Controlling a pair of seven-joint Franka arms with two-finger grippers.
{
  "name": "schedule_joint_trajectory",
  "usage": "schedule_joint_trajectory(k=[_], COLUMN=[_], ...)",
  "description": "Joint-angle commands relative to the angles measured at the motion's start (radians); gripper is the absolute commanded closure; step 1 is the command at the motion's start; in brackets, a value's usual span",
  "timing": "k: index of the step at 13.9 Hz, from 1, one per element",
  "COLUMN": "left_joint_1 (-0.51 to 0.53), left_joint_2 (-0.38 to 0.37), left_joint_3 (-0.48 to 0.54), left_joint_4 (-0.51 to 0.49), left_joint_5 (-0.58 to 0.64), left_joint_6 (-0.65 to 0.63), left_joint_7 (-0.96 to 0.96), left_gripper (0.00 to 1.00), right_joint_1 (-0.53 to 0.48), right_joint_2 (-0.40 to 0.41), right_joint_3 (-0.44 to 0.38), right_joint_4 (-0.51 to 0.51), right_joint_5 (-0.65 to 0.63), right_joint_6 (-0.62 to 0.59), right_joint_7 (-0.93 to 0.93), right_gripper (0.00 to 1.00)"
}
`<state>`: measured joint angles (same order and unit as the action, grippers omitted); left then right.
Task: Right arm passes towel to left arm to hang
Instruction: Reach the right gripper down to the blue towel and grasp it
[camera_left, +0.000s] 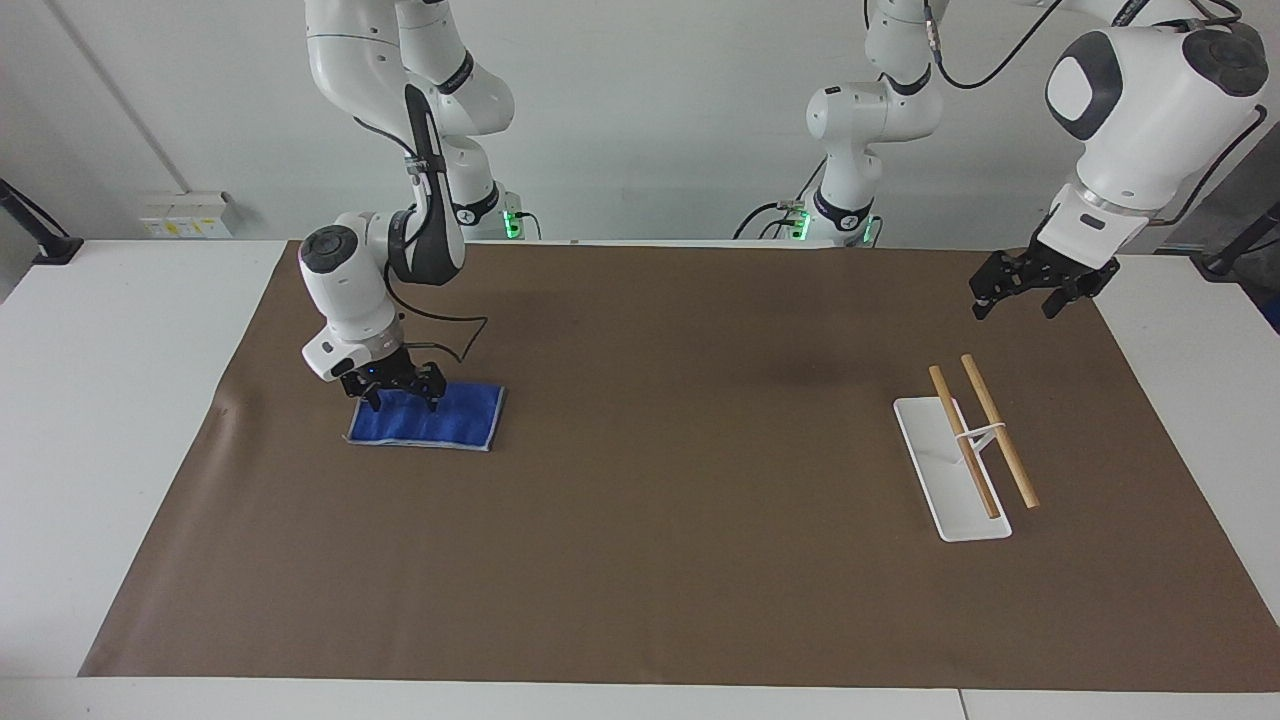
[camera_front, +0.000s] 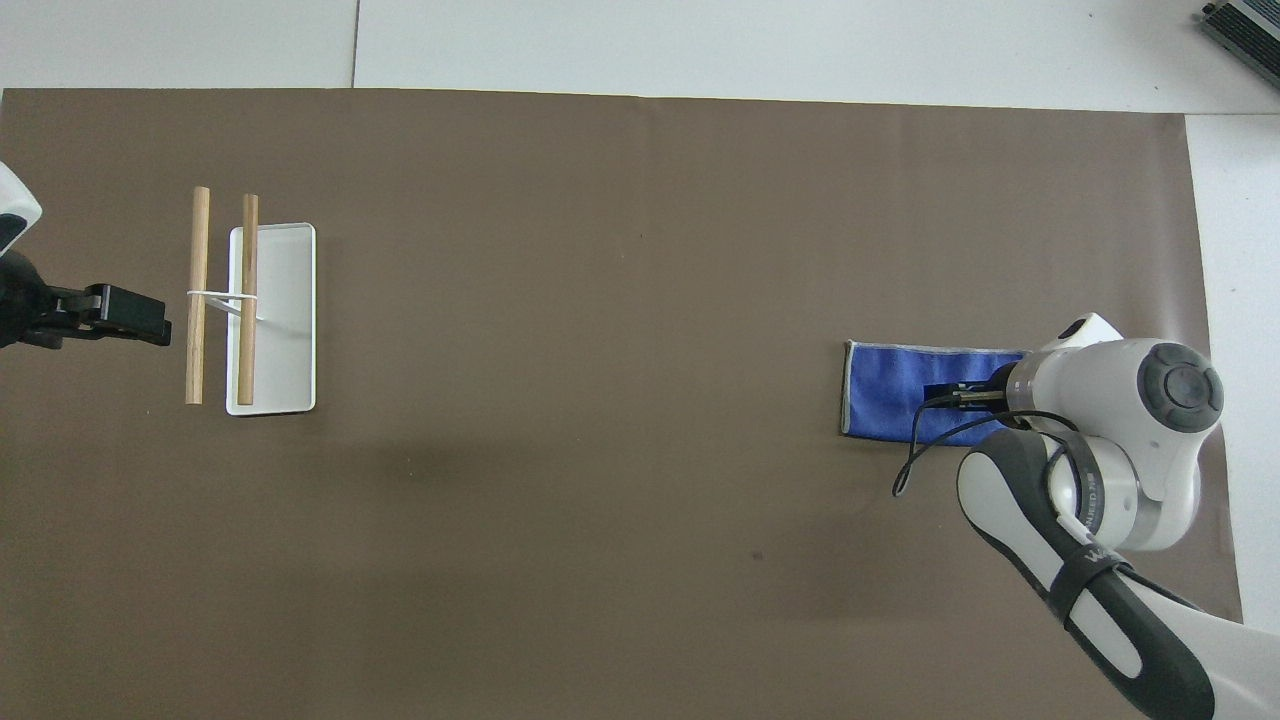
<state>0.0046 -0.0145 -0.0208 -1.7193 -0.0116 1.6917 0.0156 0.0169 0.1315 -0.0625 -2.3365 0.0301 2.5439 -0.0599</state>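
The right hand (camera_front: 962, 396) is over the blue towel (camera_front: 885, 390) on the brown mat (camera_front: 600, 300).

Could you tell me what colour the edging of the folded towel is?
Pale grey, around the royal-blue towel; it shows best in the overhead view.

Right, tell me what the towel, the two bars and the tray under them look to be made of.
Towel: soft blue cloth with a matte, slightly fuzzy face and a pale stitched edge, probably terry. Bars: light tan, matte, round, so likely bare wood. Tray: smooth, even white with a raised rim, plastic or painted metal; the look leaves that open.
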Motion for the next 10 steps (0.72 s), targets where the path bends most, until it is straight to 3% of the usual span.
schedule_joint_trajectory(k=[1, 3, 7, 10], left_joint_1=[0.000, 0.000, 0.000, 0.000], left_joint_2=[-0.027, -0.027, -0.027, -0.027], left_joint_3=[-0.001, -0.001, -0.001, -0.001], left_joint_4=[-0.029, -0.029, -0.029, -0.029], left_joint_5=[0.018, 0.018, 0.018, 0.018], left_joint_6=[0.003, 0.003, 0.003, 0.003], left_joint_7=[0.000, 0.000, 0.000, 0.000], left_gripper=[0.00, 0.00, 0.00, 0.00], right_joint_1=[-0.024, -0.028, -0.025, -0.023], right_joint_2=[-0.006, -0.006, -0.004, -0.006], right_joint_3=[0.006, 0.006, 0.006, 0.006], right_joint_4=[-0.020, -0.017, 0.015, 0.119], right_joint_5=[0.034, 0.034, 0.036, 0.057], right_joint_6=[0.027, 0.024, -0.002, -0.149], right_joint_7=[-0.072, -0.071, -0.038, -0.035], right_gripper=[0.45, 0.99, 1.00, 1.00])
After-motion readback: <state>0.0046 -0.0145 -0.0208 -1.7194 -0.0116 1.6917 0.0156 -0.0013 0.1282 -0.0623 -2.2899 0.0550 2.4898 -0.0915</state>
